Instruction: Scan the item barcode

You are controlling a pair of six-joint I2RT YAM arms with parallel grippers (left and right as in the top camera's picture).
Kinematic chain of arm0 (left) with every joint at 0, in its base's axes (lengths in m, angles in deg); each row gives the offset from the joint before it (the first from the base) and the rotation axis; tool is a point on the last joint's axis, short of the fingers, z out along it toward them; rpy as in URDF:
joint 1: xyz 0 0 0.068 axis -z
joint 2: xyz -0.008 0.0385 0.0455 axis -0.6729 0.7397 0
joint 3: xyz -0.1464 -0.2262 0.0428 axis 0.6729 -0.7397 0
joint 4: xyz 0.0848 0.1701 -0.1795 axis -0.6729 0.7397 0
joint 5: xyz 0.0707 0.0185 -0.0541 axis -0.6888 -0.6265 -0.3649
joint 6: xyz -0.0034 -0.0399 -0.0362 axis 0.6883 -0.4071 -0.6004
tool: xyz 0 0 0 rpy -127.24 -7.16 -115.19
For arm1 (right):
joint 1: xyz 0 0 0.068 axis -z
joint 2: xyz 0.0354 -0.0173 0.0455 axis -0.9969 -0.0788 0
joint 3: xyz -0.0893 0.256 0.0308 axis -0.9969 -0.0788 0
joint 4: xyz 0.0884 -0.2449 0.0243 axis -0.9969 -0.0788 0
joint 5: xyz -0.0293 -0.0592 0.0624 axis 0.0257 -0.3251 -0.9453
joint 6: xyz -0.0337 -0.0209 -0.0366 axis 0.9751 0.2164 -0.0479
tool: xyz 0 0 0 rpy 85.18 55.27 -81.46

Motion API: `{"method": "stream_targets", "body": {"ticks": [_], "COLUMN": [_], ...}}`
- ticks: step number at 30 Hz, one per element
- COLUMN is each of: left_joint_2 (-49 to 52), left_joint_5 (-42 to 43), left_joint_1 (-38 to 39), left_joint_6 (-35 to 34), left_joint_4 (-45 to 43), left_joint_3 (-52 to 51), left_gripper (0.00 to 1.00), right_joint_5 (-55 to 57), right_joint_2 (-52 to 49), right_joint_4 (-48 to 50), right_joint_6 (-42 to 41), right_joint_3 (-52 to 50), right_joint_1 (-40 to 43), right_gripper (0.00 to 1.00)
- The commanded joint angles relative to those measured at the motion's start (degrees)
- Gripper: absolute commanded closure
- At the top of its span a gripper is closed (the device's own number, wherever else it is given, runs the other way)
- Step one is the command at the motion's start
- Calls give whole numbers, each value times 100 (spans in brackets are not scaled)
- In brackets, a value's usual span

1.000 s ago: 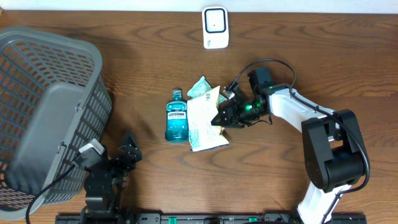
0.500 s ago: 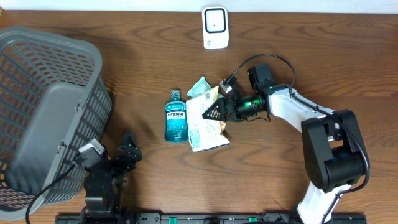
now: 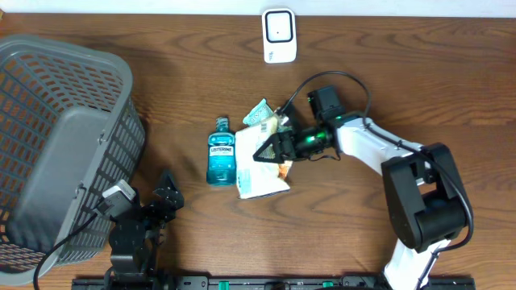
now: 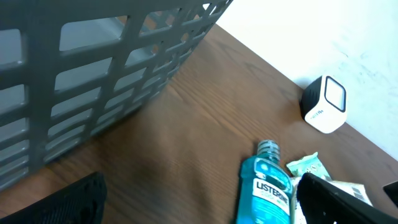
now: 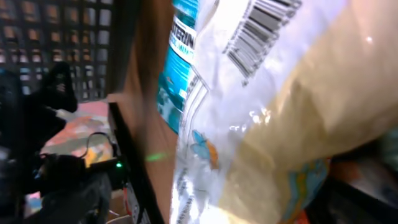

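A white snack bag (image 3: 260, 167) lies mid-table with a blue Listerine bottle (image 3: 220, 155) touching its left side and a small teal packet (image 3: 260, 111) behind it. My right gripper (image 3: 268, 148) is open, its fingers spread over the bag's top. The right wrist view is filled by the bag (image 5: 280, 124), with its barcode (image 5: 264, 22) at the top and one dark finger (image 5: 370, 202) at the lower right. The white scanner (image 3: 279, 35) stands at the back edge. My left gripper (image 3: 165, 196) is open and holds nothing near the front left, with the bottle (image 4: 266, 190) ahead of it.
A large grey slatted basket (image 3: 56, 145) fills the left side of the table, close to my left arm. The scanner (image 4: 324, 104) also shows far off in the left wrist view. Bare wood lies to the right of my right arm.
My right gripper has opened and pushed left over the bag. The bag and the bottle have slid a little to the left. The left arm has not moved.
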Motion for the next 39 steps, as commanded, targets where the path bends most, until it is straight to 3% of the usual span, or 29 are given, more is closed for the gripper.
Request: {"method": "stream_targets", "body": {"ticks": [1,4,5,8,9,10,14,23,32,39], "left_joint_2": [-42,-42,-39,-42,-39,-42,-42,-42,-39,-39], "left_joint_5": [-70,-72,-72,-70,-70,-72,-70,-70,-72,-70], "left_joint_1": [-17,-17,-17,-17,-17,-17,-17,-17,-17,-17], "left_joint_6": [-9,-9,-9,-9,-9,-9,-9,-9,-9,-9], "left_joint_4": [138,138,138,138,138,138,138,138,138,138], "left_joint_3": [-46,-46,-46,-46,-46,-46,-46,-46,-46,-46], "left_gripper": [2,2,2,2,2,2,2,2,2,2], "right_joint_5": [262,267,273,529,579,614,686,367,581,1095], "right_joint_2": [63,63,63,59,59,59,59,439,1893,1834], "right_joint_4": [83,118,120,125,136,168,457,192,-1733,-2083], "right_joint_6": [-13,61,76,70,72,72,-57,-98,1333,1534], "right_joint_3": [0,0,0,-50,-70,-94,-190,-181,-181,-243], "right_joint_1": [-205,-269,-273,-278,-278,-278,-278,109,802,684], "right_gripper": [26,40,40,25,27,37,99,99,99,99]}}
